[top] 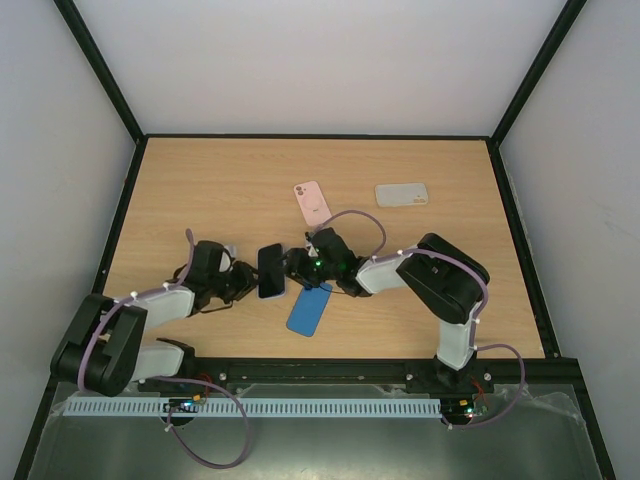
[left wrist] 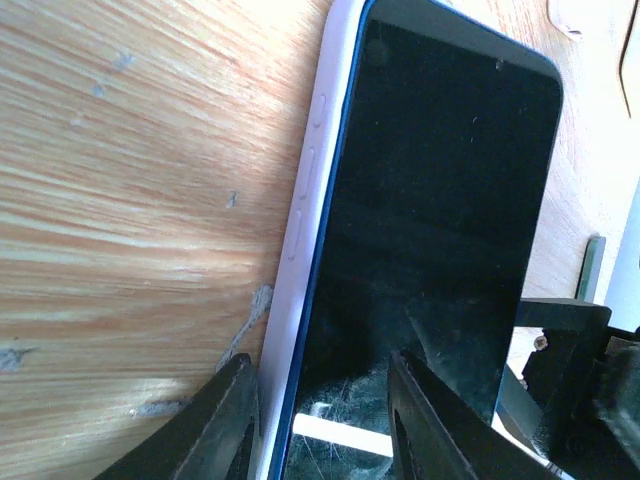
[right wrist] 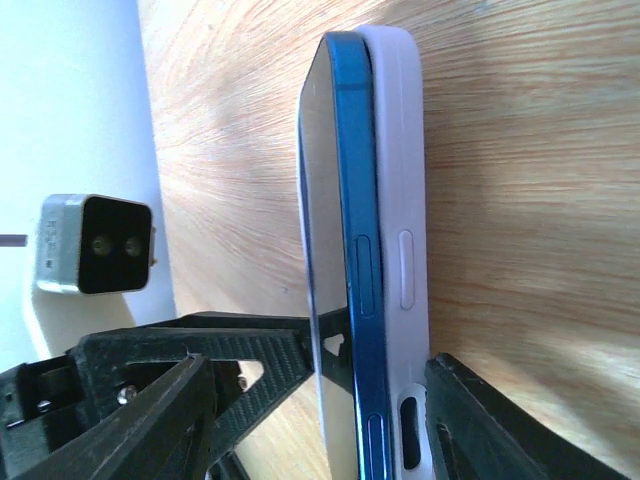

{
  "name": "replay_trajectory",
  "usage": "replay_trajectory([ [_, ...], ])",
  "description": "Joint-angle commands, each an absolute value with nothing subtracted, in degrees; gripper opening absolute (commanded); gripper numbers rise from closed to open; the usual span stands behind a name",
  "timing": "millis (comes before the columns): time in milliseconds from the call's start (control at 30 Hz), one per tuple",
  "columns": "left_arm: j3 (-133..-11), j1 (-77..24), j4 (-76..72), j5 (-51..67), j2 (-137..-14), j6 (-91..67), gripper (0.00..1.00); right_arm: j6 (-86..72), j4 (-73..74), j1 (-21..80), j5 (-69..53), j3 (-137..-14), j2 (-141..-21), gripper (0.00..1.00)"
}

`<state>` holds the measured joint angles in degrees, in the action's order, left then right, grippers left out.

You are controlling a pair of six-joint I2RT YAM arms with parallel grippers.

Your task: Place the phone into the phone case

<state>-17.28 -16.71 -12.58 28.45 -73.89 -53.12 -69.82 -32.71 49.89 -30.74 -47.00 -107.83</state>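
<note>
The phone, dark-screened with a blue frame, is off the table between both arms. In the left wrist view the screen lies against a pale phone case. My left gripper is opening at the phone, one finger on the case's side and the other on the glass. Seen edge-on from the right wrist, the blue frame stands proud of the white case. My right gripper is open around them. Its right finger touches the case's back and its left finger is well off the screen.
A blue phone-shaped item lies flat just in front of the grippers. A pink one and a clear case lie farther back. The left arm's wrist camera shows close to the right gripper.
</note>
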Motion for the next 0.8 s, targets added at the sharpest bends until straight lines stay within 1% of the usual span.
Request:
replay_trajectory([
  [0,-15.5,-17.5,-11.2,30.1,-72.8,-54.5,0.38,-74.1,-43.2,51.5,-36.0,-45.9,-106.6,0.57],
  [200,-14.8,-17.5,-10.8,29.8,-71.5,-54.8,0.46,-74.4,-44.0,51.8,-36.4,-45.9,-106.5,0.57],
  [500,-14.5,-17.4,-8.4,27.7,-70.5,-53.7,0.46,-73.8,-43.2,51.9,-37.3,-47.1,-108.7,0.57],
  [567,-14.5,-17.3,-7.4,26.4,-69.8,-53.3,0.48,-72.5,-41.7,51.9,-37.8,-48.3,-109.6,0.57],
  [767,-14.2,-16.6,-6.8,25.5,-69.8,-52.5,0.50,-71.3,-41.8,51.9,-38.4,-49.5,-109.6,0.52],
])
